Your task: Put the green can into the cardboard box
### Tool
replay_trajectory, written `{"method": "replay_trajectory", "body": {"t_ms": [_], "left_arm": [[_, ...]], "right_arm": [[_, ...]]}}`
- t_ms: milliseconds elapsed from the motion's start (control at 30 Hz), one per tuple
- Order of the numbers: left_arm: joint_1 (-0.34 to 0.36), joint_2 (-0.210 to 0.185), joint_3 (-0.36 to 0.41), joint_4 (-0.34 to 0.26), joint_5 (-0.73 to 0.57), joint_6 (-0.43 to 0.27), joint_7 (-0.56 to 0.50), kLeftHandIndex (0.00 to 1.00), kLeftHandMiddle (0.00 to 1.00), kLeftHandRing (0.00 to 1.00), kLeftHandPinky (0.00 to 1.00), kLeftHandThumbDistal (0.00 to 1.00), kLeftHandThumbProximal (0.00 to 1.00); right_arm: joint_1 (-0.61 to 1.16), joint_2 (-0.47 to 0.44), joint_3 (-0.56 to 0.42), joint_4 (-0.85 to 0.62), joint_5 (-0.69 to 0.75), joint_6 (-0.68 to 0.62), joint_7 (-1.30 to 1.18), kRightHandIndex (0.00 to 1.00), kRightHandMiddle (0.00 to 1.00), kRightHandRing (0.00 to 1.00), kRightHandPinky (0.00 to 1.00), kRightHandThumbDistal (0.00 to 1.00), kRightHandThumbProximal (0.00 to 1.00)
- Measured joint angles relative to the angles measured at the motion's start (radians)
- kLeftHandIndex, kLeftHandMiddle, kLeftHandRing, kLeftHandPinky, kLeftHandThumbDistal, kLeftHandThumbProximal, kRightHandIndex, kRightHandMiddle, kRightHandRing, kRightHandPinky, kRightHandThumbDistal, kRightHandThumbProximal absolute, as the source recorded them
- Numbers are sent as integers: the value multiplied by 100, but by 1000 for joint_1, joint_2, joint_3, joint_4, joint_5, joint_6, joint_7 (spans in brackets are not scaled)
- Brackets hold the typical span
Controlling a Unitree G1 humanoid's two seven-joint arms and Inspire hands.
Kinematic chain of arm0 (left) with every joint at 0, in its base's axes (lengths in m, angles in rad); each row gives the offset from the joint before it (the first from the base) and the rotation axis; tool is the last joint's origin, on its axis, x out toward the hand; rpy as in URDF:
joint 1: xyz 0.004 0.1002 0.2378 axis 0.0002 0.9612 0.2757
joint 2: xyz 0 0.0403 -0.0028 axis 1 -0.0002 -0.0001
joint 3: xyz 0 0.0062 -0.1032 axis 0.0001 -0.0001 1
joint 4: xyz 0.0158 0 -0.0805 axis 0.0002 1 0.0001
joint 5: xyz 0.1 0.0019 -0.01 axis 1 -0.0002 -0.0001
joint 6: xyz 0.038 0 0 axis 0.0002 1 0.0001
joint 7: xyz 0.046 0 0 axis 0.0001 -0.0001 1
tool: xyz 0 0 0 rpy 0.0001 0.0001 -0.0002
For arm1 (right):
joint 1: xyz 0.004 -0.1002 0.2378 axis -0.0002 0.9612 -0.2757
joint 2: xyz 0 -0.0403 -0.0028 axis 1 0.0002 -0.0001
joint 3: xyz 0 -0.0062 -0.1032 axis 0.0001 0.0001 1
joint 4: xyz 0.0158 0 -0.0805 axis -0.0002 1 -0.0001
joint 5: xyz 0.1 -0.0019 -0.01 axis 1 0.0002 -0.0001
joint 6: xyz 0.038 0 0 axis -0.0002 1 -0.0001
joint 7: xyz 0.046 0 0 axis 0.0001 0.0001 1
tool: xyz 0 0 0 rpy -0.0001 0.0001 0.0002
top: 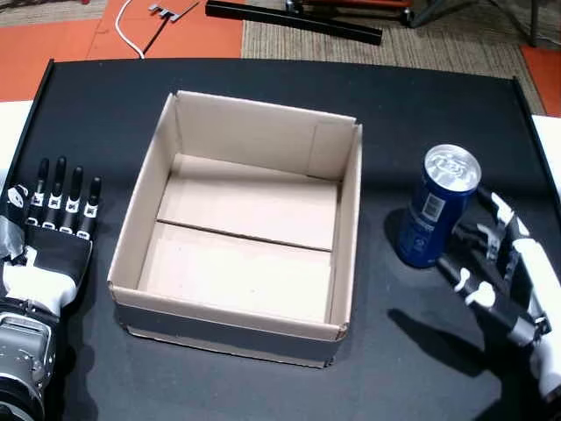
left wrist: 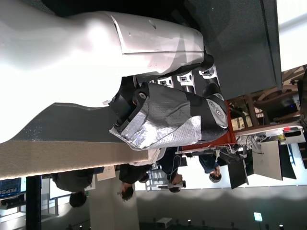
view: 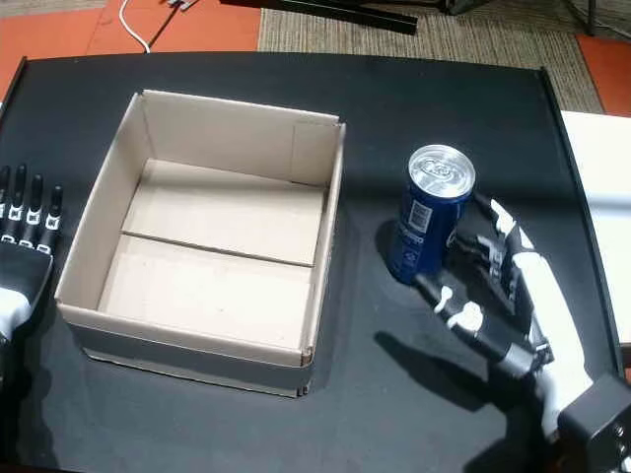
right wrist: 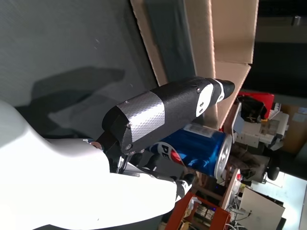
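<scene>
The only can (top: 436,210) is blue with a silver top, not green; it stands upright on the black table to the right of the cardboard box (top: 228,323). Both head views show the box (view: 187,347) open-topped and empty. My right hand (top: 504,272) is open just right of the can (view: 429,222), fingers spread toward its side; contact is unclear. In the right wrist view the thumb (right wrist: 163,115) lies across the can (right wrist: 196,148). Left of the box, my left hand (top: 48,232) lies flat, fingers straight.
The black table (top: 412,96) ends close behind the box and near my right hand. A white surface (view: 596,158) adjoins it on the right. A white cable (top: 131,31) and a black bar (top: 298,19) lie on the floor beyond. People show in the left wrist view.
</scene>
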Motion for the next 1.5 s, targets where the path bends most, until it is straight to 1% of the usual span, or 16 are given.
{"method": "replay_trajectory", "body": {"t_ms": [133,267,333,400,467,567,633,667,733,800,933,1100,1200,1267,1333,1500], "left_arm": [[1,0,4,0,0,1,-3,52,51,61,75,0,52],[1,0,3,0,0,0,-3,51,49,59,75,0,53],[3,1,1,0,0,0,-4,51,50,59,76,0,55],[4,1,1,0,0,1,-9,52,50,59,76,0,56],[6,2,2,0,0,4,-14,53,51,60,77,0,56],[6,3,4,0,0,9,-14,54,52,62,78,0,56],[6,3,10,0,0,11,-14,52,50,61,78,0,56],[6,3,12,0,0,11,-14,51,51,62,78,0,56],[7,3,13,0,0,11,-14,49,49,60,75,0,56],[8,3,12,0,0,11,-14,48,49,59,74,0,56],[8,4,12,0,0,11,-14,50,49,59,75,0,55],[8,3,15,0,0,11,-14,51,50,60,76,0,53],[8,3,16,0,0,11,-14,50,51,62,78,0,55],[9,3,14,0,0,10,-14,50,50,60,75,0,54],[8,3,14,0,0,10,-14,51,51,61,75,0,53],[11,3,16,0,0,10,-19,50,49,60,74,0,52]], "right_arm": [[-14,0,-10,6,12,16,28,88,90,95,100,100,58],[-31,0,-24,12,31,30,49,88,90,95,100,100,56],[-39,0,-37,13,44,33,64,88,90,95,100,100,54],[-44,0,-45,13,53,35,82,89,91,95,100,96,54],[-45,0,-50,13,60,36,101,89,91,96,100,96,55],[-47,1,-63,13,78,40,111,89,91,96,100,96,52],[-48,1,-72,13,88,41,118,89,91,96,100,100,52],[-48,1,-75,13,89,43,120,89,91,96,100,100,54],[-50,2,-76,13,89,54,122,91,91,97,100,100,55],[-54,3,-75,13,89,68,122,92,91,97,100,100,57],[-77,5,-61,15,66,71,100,92,93,97,100,100,60],[-120,14,-32,22,32,88,77,92,95,97,99,100,58],[-146,14,-4,31,-5,105,47,92,94,96,99,100,57],[-161,16,7,35,-18,117,34,92,94,96,99,100,56],[-172,18,10,36,-23,128,31,91,93,95,99,100,55],[-188,21,32,45,-40,152,10,90,92,95,98,100,56]]}}
